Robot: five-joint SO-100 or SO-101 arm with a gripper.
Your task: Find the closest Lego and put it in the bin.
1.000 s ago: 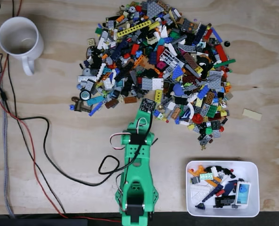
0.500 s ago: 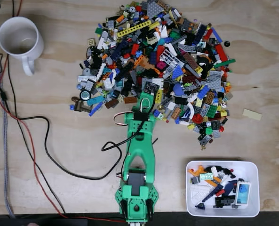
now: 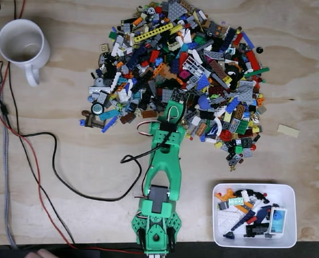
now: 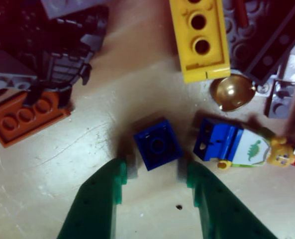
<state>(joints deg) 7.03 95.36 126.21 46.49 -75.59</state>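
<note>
Ideally the open gripper, its green fingers apart just short of the small blue brick at the pile's near edge, should advance until they straddle it squarely, then close before heading for the bin.

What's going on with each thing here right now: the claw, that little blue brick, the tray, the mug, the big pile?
gripper: open, fingers either side of the blue brick, not clamped.
blue brick: flat on the table, loose, just ahead of the fingertips.
minifigure: lying on its back beside the brick.
bin: upright, partly filled with pieces.
mug: upright, looks empty.
Lego pile: heaped, unsorted.
</note>
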